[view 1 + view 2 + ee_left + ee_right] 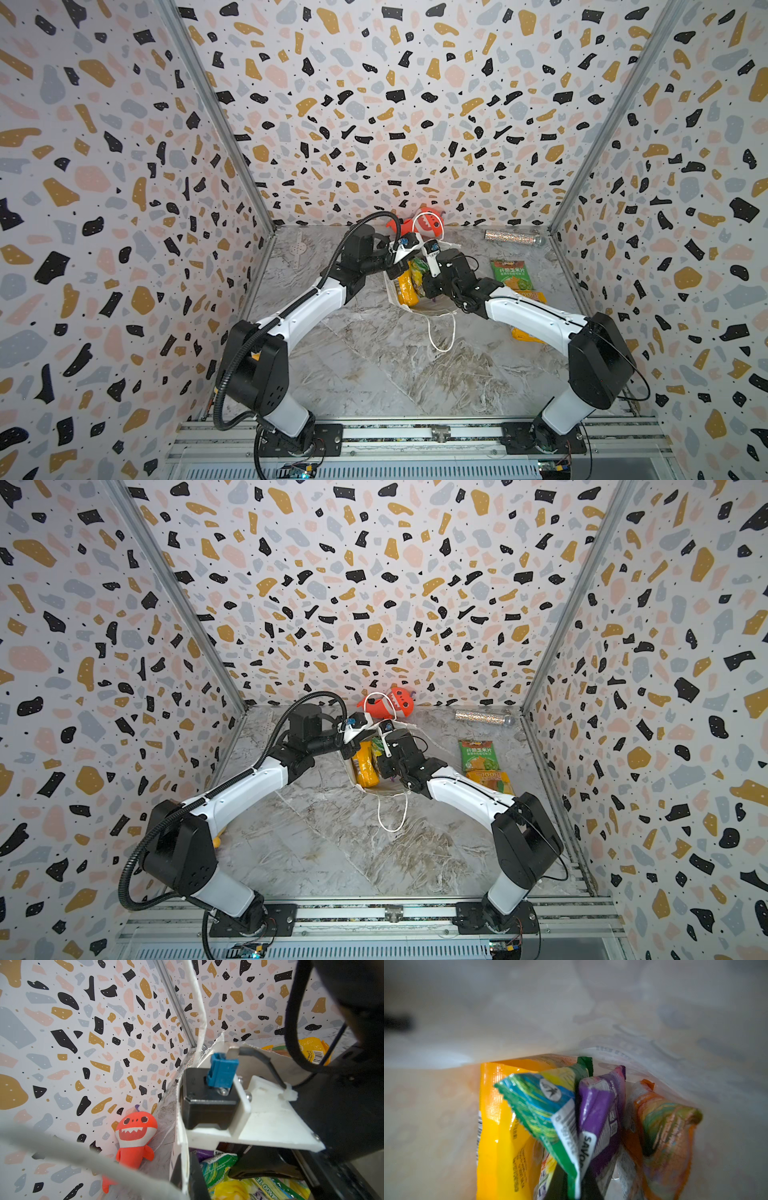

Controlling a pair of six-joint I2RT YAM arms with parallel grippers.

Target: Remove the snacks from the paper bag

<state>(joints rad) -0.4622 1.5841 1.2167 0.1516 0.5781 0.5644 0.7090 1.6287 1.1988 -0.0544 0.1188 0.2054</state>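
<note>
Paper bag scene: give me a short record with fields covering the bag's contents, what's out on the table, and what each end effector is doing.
Bag: paper bag, mouth open
Inside: yellow packet, green-yellow packet, purple packet, orange packet
Out on table: green packet, orange-yellow packet
Left end effector: shut on the bag's rim
Right end effector: inside the bag, shut on green-yellow packet
Also there: shark plush, silver tube

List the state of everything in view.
paper bag, standing, open.
left end effector, shut on paper bag.
right end effector, shut on green-yellow packet.
yellow packet, in bag.
purple packet, in bag.
orange packet, in bag.
green packet, out on table.
orange-yellow packet, out on table.
shark plush, lying down.
silver tube, on its side.
</note>
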